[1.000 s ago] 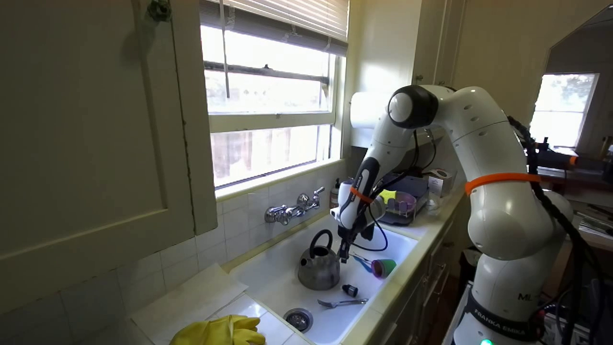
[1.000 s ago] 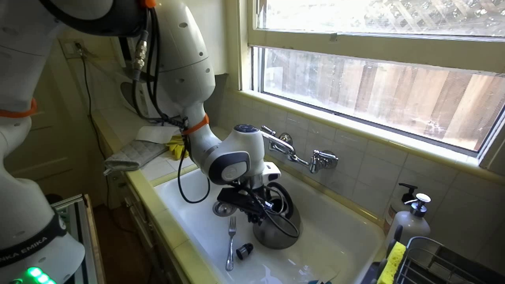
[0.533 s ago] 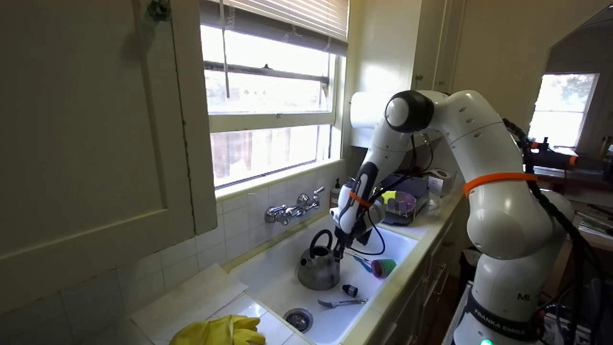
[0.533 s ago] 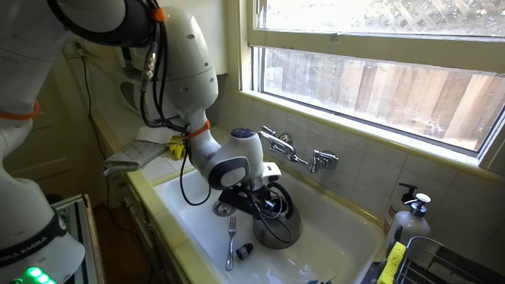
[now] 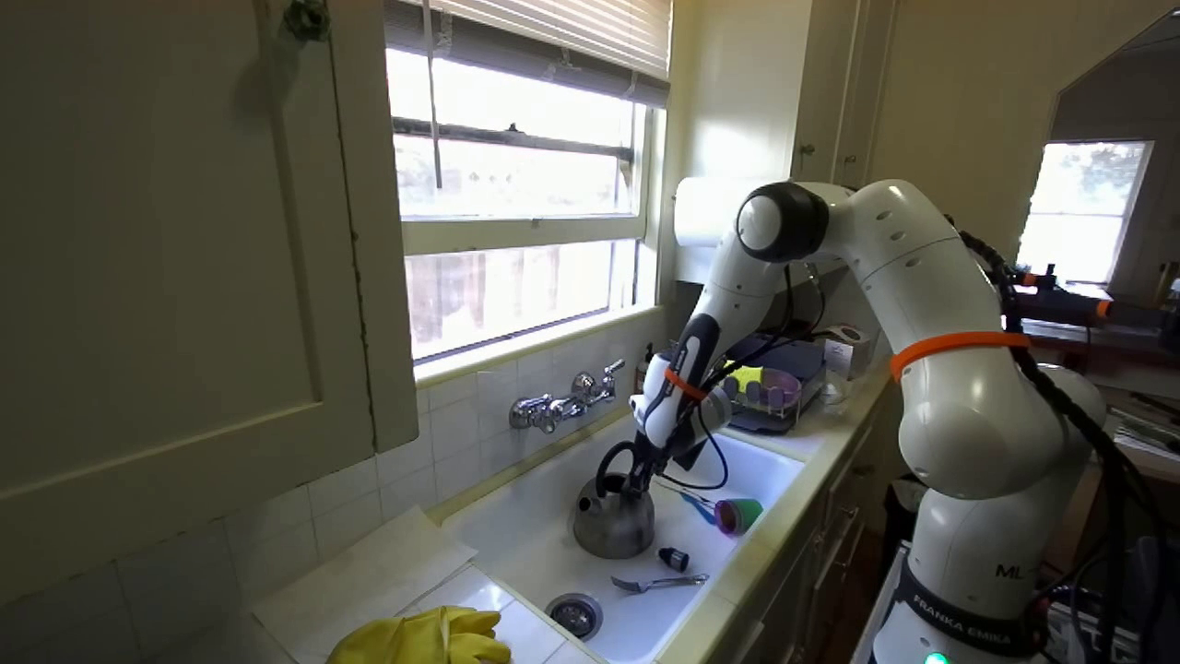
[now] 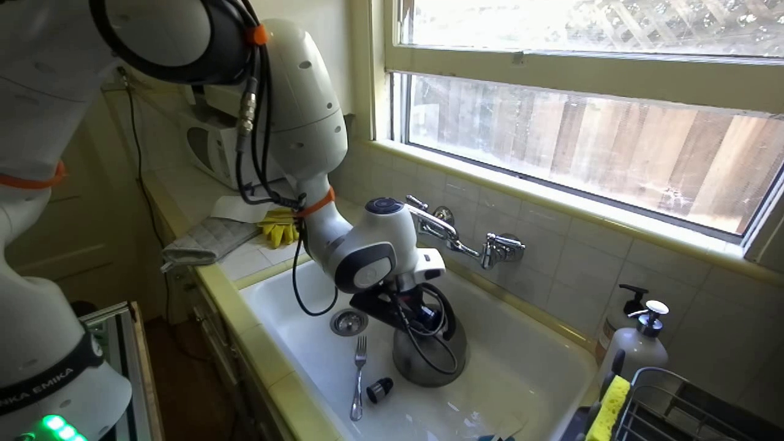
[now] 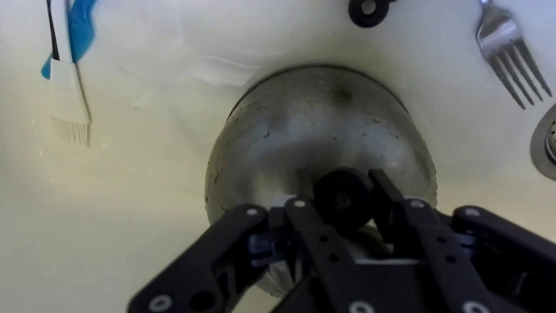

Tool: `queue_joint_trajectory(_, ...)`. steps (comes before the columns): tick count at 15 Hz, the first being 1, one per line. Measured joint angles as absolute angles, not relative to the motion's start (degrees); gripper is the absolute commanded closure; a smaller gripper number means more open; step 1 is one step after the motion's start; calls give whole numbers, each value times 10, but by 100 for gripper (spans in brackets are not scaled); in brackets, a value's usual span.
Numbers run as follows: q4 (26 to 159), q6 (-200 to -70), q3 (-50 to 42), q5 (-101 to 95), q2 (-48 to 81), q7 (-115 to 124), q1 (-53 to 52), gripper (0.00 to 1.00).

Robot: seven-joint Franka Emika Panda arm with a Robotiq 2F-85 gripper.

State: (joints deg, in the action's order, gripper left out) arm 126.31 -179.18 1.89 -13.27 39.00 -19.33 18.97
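A grey metal kettle (image 5: 616, 530) stands upright in the white sink, also visible in the other views (image 6: 422, 366) (image 7: 321, 117). Its curved black handle (image 5: 604, 459) rises above the lid opening. In the wrist view, the round black end of the handle (image 7: 342, 202) lies between the fingers of my gripper (image 7: 341, 182). The right fingertip (image 7: 386, 191) is close against or overlapping it, and the left one is very near. Whether both fingers press on it is not clear. In an exterior view the gripper (image 5: 638, 481) is at the kettle's top, at the handle's free end.
A fork (image 5: 656, 583) and a small dark cylinder (image 6: 380, 389) lie beside the kettle. A pink and green cup (image 5: 737, 516) and a white brush (image 7: 69, 100) lie farther along. A wall faucet (image 6: 453, 236) is behind. Yellow gloves (image 5: 424, 636) lie on the counter.
My gripper has moved across toward the kettle, from beside it to its handle. The kettle and the other objects in the sink have not moved.
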Motion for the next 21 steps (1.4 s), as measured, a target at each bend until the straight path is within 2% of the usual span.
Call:
queue_joint_trajectory(11,1240,-1799,23,-124,412,-165,189,89)
queue_joint_trajectory(12,1240,-1799,23,-123,412,-164,189,74)
queue_joint_trajectory(13,1240,-1798,23,-123,412,-164,189,39)
queue_joint_trajectory(15,1240,-1798,22,-123,412,-161,188,33)
queue_joint_trajectory(19,1234,-1798,21,-121,416,-158,185,3)
queue_joint_trajectory(21,1231,-1798,21,-120,418,-157,184,0)
